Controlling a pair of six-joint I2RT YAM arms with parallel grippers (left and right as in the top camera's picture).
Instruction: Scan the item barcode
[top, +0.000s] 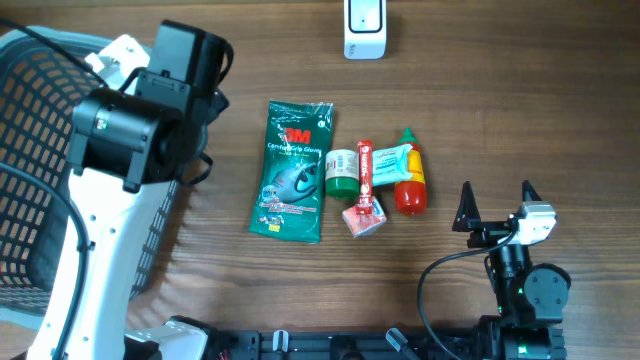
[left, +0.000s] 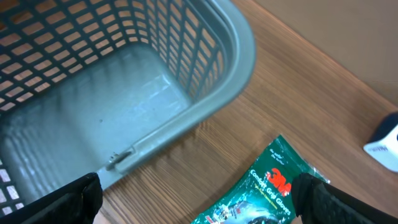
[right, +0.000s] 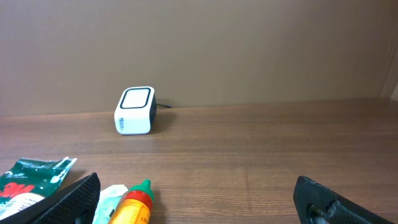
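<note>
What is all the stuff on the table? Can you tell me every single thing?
basket: one, grey, far left of the table
scanner: one, white, far edge, middle
glove packet: one, green, flat in the middle
small tub: one, green and white, right beside the packet
thin tube: one, red and white, next in the row
wide tube: one, teal and white, beside the thin tube
squeeze bottle: one, red with a green tip, right end of the row
small packet: one, red and white, just below the row
table: one, brown wood
left gripper: black fingers, open, above the basket's edge
right gripper: black fingers, open, right of the items
</note>
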